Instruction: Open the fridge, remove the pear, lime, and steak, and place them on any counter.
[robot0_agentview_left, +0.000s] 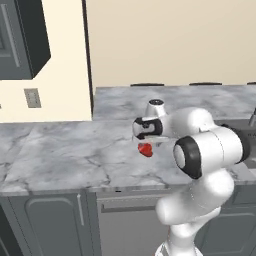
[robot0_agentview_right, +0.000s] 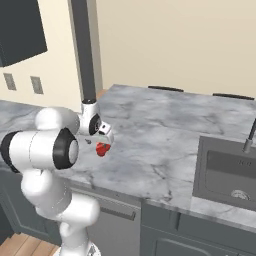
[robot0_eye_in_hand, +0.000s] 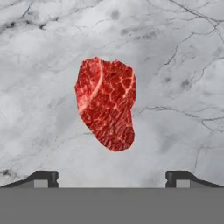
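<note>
As the hand view looks straight down on it, we enter first the steak (robot0_eye_in_hand: 106, 104) — one flat, irregular red piece, marbled, lying on the counter (robot0_eye_in_hand: 183, 52) with bare stone all round it. In the left base view it shows as a small red patch (robot0_agentview_left: 145, 149) just under the gripper (robot0_agentview_left: 150, 141), near the middle of the worktop and back from the near edge; the right base view places it (robot0_agentview_right: 103, 148) left of the sink (robot0_agentview_right: 227, 170) and well apart from it.

Gripper: jaws spread wide, the two fingertips (robot0_eye_in_hand: 43, 178) standing clear at either side with nothing between them — empty, directly above the meat and not touching it.

Counter: grey-and-white marbled slab over dark cabinets; a dark post (robot0_agentview_right: 84, 50) rises at the far left.

Step in hand, as we judge it: the steak is set down and the hand is to be taken away. To do this well we would lift straight up, keeping the jaws wide, so that neither finger drags the piece sideways; only once clear of it should the arm swing off. Pear and lime we cannot locate here, so we cannot say how much of the task is left.
</note>
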